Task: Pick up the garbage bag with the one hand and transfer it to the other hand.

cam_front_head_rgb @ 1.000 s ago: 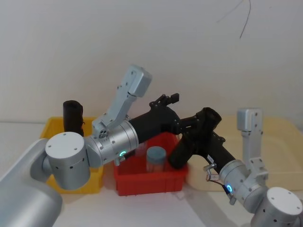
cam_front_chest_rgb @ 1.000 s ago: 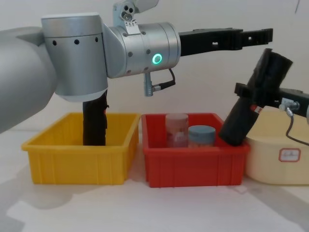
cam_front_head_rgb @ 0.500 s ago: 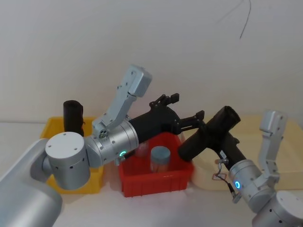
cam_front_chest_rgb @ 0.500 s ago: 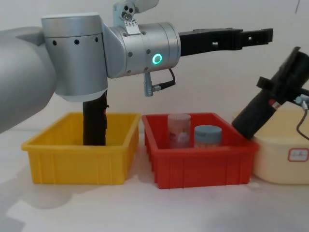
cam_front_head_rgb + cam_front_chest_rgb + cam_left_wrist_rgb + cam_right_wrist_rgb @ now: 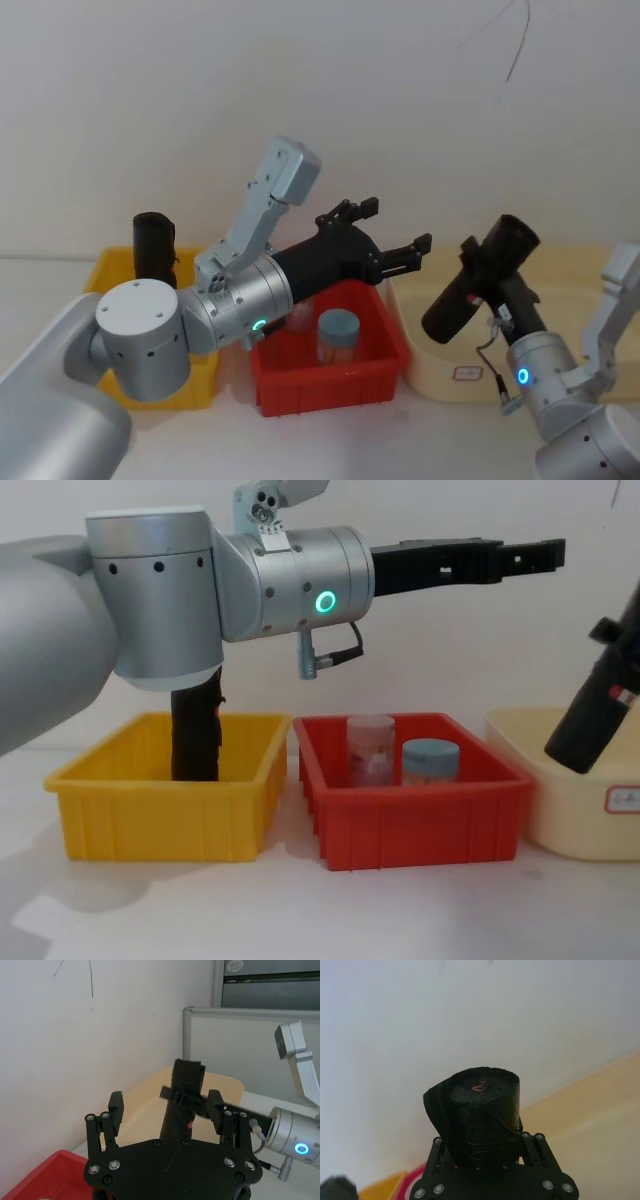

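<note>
While holding the garbage bag [image 5: 478, 285] clamped in the right gripper [image 5: 497, 283] (aloft at three o'clock, over the cream tub [image 5: 425, 370]), carry it away from the spread fingers of the left gripper [image 5: 390, 228] and release it over the tub.

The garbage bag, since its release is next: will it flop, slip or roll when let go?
Probably stiff: the garbage bag juts straight out both sides of the right end effector, tilted, without sagging. Possibly slippery: its plastic wrap looks smooth, so the right end effector should hold it firmly until the release. Being cylindrical, it would likely roll if laid down.
</note>
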